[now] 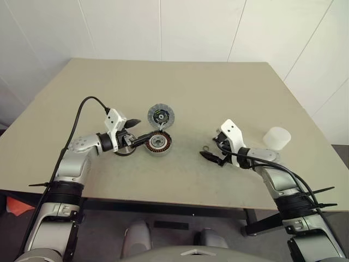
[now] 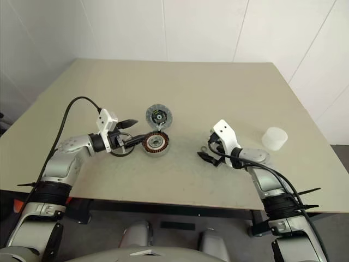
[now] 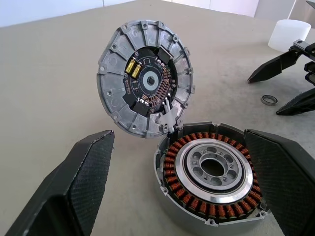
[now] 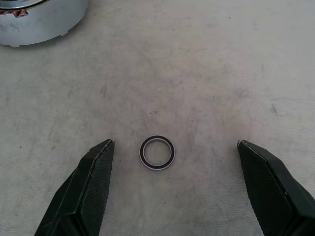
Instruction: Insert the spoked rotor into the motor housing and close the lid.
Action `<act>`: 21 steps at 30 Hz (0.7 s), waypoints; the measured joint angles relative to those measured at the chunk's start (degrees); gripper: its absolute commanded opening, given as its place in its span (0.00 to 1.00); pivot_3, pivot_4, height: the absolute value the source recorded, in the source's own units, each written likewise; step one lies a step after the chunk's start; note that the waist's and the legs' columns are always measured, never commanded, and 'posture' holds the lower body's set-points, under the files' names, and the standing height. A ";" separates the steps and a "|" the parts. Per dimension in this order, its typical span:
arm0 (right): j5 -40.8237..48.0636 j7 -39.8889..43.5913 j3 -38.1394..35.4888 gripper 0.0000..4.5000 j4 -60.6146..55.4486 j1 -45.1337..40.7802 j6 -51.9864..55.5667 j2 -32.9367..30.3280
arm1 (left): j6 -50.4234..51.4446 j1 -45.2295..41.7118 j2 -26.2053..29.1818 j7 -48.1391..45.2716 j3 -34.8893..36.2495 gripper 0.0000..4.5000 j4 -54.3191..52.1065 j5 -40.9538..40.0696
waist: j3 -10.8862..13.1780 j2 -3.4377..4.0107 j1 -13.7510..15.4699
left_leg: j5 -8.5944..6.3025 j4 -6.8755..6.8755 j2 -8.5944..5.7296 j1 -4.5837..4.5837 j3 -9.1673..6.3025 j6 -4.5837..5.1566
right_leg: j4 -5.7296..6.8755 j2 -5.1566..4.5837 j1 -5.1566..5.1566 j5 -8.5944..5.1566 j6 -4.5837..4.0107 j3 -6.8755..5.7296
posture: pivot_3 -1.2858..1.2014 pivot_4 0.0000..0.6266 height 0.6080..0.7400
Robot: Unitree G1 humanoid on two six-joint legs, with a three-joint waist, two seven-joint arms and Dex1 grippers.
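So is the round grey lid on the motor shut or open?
Open. The lid tilts up beside the motor housing, whose copper windings show.

Small dark ring [image 4: 157, 152] flat on beige table [image 1: 180, 82]; translucent white cup [image 1: 276, 138] well apart, near right edge.

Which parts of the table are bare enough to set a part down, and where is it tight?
Bare: the far half of the table beyond the lid, and the near strip. Crowded: around the motor housing, flanked by the open left tool, and the small ring between the open right tool's fingers.
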 measured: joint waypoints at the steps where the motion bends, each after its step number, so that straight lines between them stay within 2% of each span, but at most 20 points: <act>1: 0.00 -0.05 0.00 1.00 0.23 0.09 -0.47 0.00 | 0.00 0.00 0.03 0.00 0.00 1.00 0.00 0.00 | 0.00 0.00 0.01 | 0.00 0.00 0.00 0.00 0.00 0.00 | 0.00 0.00 0.01 0.00 0.00 0.00 | 0.52 0.00 1.00; 3: 0.00 -0.20 0.00 1.00 0.54 0.31 -1.35 0.00 | 0.00 0.00 0.07 -0.02 0.00 1.00 0.00 0.00 | 0.00 0.00 0.01 | 0.00 0.00 -0.01 0.02 0.00 0.00 | 0.00 -0.01 0.03 0.00 0.00 0.00 | 0.52 0.00 1.00; 4: 0.00 -0.34 -0.01 0.94 0.60 0.48 -1.72 0.00 | 0.00 0.00 0.08 -0.02 0.00 1.00 0.00 0.00 | 0.00 -0.01 0.03 | 0.00 0.00 -0.01 0.03 0.00 0.00 | 0.00 -0.01 0.05 0.00 0.00 0.00 | 0.52 0.00 1.00; 5: 0.03 -0.42 0.00 0.91 0.64 0.63 -1.99 0.00 | 0.00 0.00 0.11 -0.03 0.00 1.00 0.00 0.00 | -0.01 -0.01 0.04 | 0.00 0.00 -0.01 0.04 0.00 0.00 | 0.00 -0.02 0.06 0.00 0.00 0.00 | 0.52 0.00 1.00; 7: 0.18 -0.13 0.31 0.80 0.70 0.81 -2.50 0.02 | 0.00 0.00 0.11 -0.04 0.00 1.00 0.00 0.00 | -0.01 -0.01 0.05 | 0.00 0.00 -0.02 0.06 0.00 0.00 | 0.00 -0.03 0.08 0.00 0.00 0.00 | 0.52 0.00 1.00; 12: 0.41 0.28 0.77 0.43 0.82 1.08 -2.87 0.11 | 0.00 0.00 0.14 -0.07 -0.01 1.00 0.00 0.00 | -0.01 -0.01 0.07 | 0.00 0.00 -0.05 0.11 0.00 0.00 | 0.00 -0.07 0.15 -0.01 0.03 -0.01 | 0.52 0.00 1.00; 18: 0.40 -0.07 0.81 0.43 1.54 0.72 -3.05 0.11 | 0.00 0.00 0.23 -0.08 -0.01 1.00 0.00 0.00 | -0.02 -0.03 0.09 | 0.00 0.00 -0.05 0.14 0.00 0.00 | 0.00 -0.08 0.18 -0.13 0.22 -0.01 | 0.52 0.00 1.00; 21: 0.45 0.02 0.81 0.30 1.60 0.67 -3.04 0.14 | 0.00 0.00 0.24 -0.02 -0.01 1.00 -0.01 0.01 | -0.02 -0.03 0.08 | 0.00 0.00 -0.05 0.15 -0.01 0.00 | 0.00 -0.08 0.18 -0.12 0.21 -0.02 | 0.52 0.00 1.00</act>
